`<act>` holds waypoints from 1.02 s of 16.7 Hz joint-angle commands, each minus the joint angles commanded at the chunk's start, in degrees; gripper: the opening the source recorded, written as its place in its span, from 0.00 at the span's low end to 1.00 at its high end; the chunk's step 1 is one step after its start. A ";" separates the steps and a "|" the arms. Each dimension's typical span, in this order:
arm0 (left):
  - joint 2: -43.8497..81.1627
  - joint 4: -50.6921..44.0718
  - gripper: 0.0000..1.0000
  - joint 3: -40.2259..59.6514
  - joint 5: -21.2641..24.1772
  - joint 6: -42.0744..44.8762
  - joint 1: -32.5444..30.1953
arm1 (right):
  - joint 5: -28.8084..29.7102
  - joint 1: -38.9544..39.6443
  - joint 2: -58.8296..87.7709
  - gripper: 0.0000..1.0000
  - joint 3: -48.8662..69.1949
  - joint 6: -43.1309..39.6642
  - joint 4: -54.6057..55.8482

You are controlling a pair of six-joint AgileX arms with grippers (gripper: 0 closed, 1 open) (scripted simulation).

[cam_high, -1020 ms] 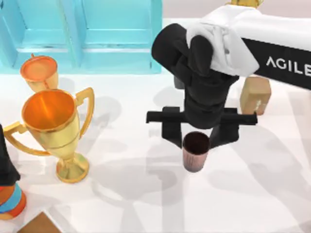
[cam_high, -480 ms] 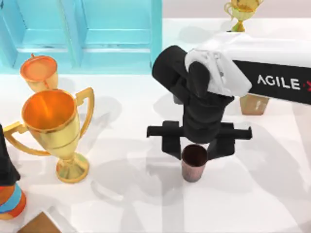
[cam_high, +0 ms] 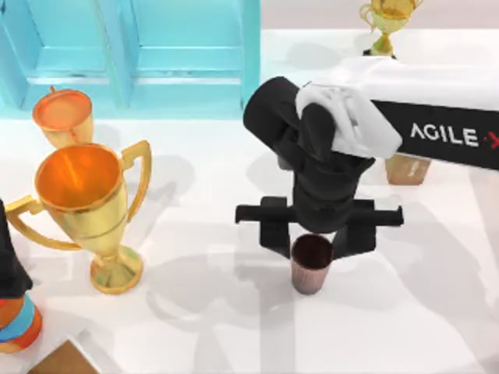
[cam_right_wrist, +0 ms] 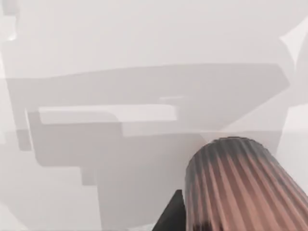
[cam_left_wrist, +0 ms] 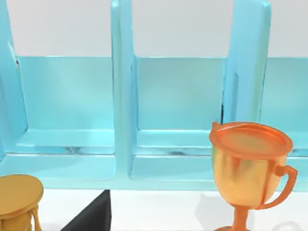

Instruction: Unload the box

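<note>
From above, the right arm [cam_high: 421, 109] carries white lettering that reads "AGILE" before the frame cuts it off; its tool [cam_high: 316, 234] hangs over the white desk [cam_high: 437, 312], in front of the turquoise box [cam_high: 132, 54] and off toward its right end; the ribbed copper cup [cam_high: 312, 263] stands upright on the desk between the two black fingers [cam_high: 274, 232], which sit close against its rim on either side, so the tool is narrowed around the cup; whether the pads actually press it I cannot tell. A large gold trophy [cam_high: 82, 206] stands in front of the box near its left end, a smaller orange trophy [cam_high: 64, 115] just behind that one and nearer the box; another gold trophy [cam_high: 386, 19] stands well to the right of the box, and a tan block [cam_high: 407, 167] peeks from under the right arm.

The left wrist view faces the box [cam_left_wrist: 120, 96] and shows its upright dividers and open compartments, which the overhead camera flattens; the orange trophy [cam_left_wrist: 250, 168] stands in front of it with a handle to one side; a gold object with a flat round top is partly in frame; the left tool's opening I cannot tell.

The right wrist view gives the cup's [cam_right_wrist: 240, 187] vertical ribs up close, with a dark finger [cam_right_wrist: 171, 216] touching its side and grey shadows across the desk [cam_right_wrist: 144, 48].
</note>
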 joint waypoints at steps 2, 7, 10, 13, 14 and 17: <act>0.00 0.00 1.00 0.00 0.00 0.00 0.00 | 0.00 0.00 0.00 0.45 0.00 0.00 0.00; 0.00 0.00 1.00 0.00 0.00 0.00 0.00 | 0.00 0.00 0.00 0.83 0.00 0.00 0.00; 0.00 0.00 1.00 0.00 0.00 0.00 0.00 | 0.00 0.00 0.00 1.00 0.00 0.00 0.00; 0.00 0.00 1.00 0.00 0.00 0.00 0.00 | 0.00 0.00 0.00 1.00 0.00 0.00 0.00; 0.00 0.00 1.00 0.00 0.00 0.00 0.00 | 0.00 0.00 0.00 1.00 0.00 0.00 0.00; 0.00 0.00 1.00 0.00 0.00 0.00 0.00 | 0.00 0.00 0.00 1.00 0.00 0.00 0.00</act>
